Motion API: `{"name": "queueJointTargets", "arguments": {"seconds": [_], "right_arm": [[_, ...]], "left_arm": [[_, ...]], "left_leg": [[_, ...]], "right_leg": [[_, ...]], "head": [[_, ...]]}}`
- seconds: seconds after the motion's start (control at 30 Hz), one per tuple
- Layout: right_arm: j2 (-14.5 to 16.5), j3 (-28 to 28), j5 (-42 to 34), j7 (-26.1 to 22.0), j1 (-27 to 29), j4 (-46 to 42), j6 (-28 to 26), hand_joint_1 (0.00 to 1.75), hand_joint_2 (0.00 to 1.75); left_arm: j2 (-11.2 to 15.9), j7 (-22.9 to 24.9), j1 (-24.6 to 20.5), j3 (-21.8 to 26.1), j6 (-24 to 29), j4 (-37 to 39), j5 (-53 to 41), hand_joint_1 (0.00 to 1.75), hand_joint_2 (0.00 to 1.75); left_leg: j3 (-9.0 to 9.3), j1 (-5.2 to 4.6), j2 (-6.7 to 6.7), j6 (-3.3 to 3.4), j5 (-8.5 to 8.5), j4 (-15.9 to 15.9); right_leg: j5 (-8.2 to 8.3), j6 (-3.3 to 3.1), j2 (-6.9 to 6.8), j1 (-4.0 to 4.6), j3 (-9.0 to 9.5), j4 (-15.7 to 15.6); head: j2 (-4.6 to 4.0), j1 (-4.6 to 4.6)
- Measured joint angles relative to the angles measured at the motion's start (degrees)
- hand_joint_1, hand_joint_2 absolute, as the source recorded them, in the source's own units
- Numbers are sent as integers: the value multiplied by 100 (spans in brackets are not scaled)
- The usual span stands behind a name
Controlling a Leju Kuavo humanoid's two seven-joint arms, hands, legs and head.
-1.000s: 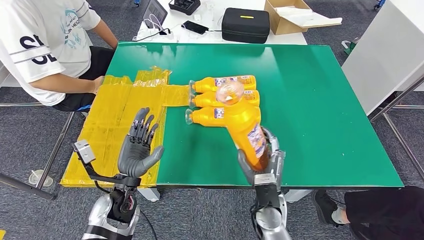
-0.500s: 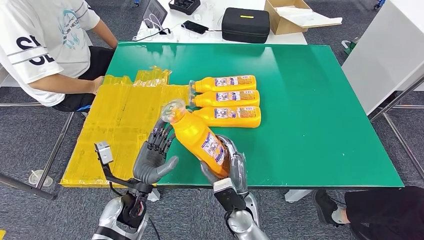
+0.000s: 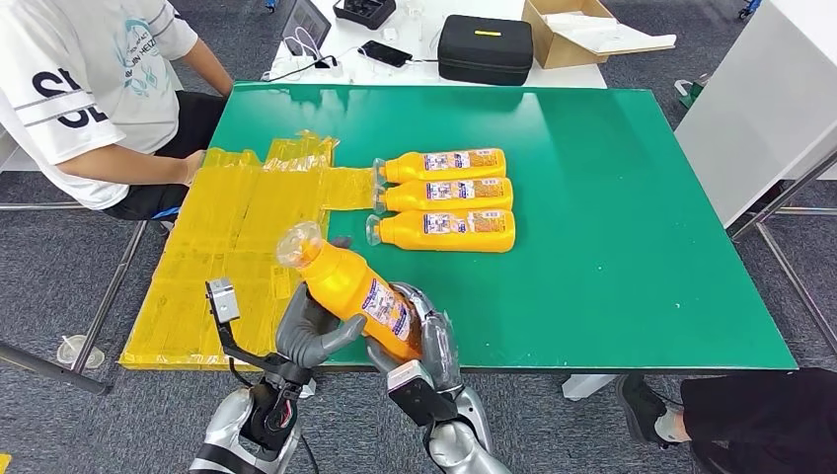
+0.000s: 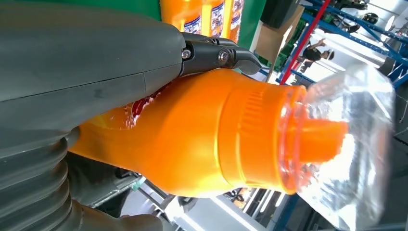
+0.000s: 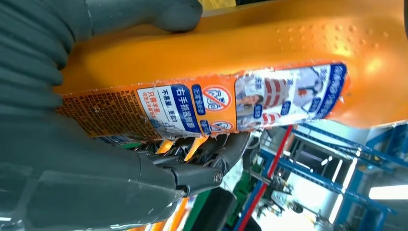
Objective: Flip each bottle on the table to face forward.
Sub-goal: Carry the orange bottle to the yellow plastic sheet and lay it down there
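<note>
I hold one orange bottle (image 3: 345, 283) in both hands above the table's near edge, tilted, with its clear cap up and to the left. My right hand (image 3: 430, 338) grips its labelled lower body (image 5: 240, 43). My left hand (image 3: 308, 331) wraps the upper body just below the neck (image 4: 216, 139), with the thumb (image 4: 96, 62) lying across it. Three more orange bottles (image 3: 446, 195) lie side by side in the middle of the green table (image 3: 612, 227), caps pointing left and labels showing upward.
Crumpled yellow plastic sheeting (image 3: 227, 247) covers the table's left end. A person (image 3: 89, 89) sits at the far left corner with an arm on the sheeting. Behind the table stand a black case (image 3: 484, 47) and a cardboard box (image 3: 577, 32). A white cabinet (image 3: 770, 99) is at the right.
My right hand has swung the bottle leftward and lower, tipping its cap to the left. My left hand has moved right and closed around the bottle's upper body.
</note>
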Motion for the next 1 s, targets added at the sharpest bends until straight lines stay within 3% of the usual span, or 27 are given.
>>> {"name": "queueJointTargets", "arguments": {"seconds": [0.7, 0.73, 0.83, 0.87, 1.0], "right_arm": [[231, 85, -87, -27, -175, 665, 254, 175, 175], [232, 85, -91, -27, -178, 673, 256, 175, 175], [232, 85, -123, -27, -181, 682, 272, 175, 175], [232, 84, -134, -27, -181, 683, 280, 175, 175], [234, 84, -152, -28, -189, 687, 314, 175, 175]], "left_arm": [[76, -366, 2, -37, 494, 17, -893, 3, 175], [80, -372, 1, -39, 511, 17, -927, 21, 175], [108, -453, -10, -52, 662, 17, -1306, 149, 175], [125, -484, -17, -56, 703, 17, -1440, 175, 175], [169, -512, -25, -64, 642, 17, -1561, 175, 175]], "left_leg": [[-1, 0, 1, 0, 0, 0], [-1, 0, 1, 0, 0, 0], [-1, 0, 1, 0, 0, 0], [-1, 0, 1, 0, 0, 0], [-1, 0, 1, 0, 0, 0]], "right_leg": [[0, 0, 0, 0, -2, 0], [0, 0, 0, 0, -2, 0], [0, 0, 0, 0, -3, 0], [0, 0, 0, 0, -3, 0], [0, 0, 0, 0, -3, 0]], "head": [[1, -1], [1, -1], [0, 0], [1, 0], [0, 0]]}}
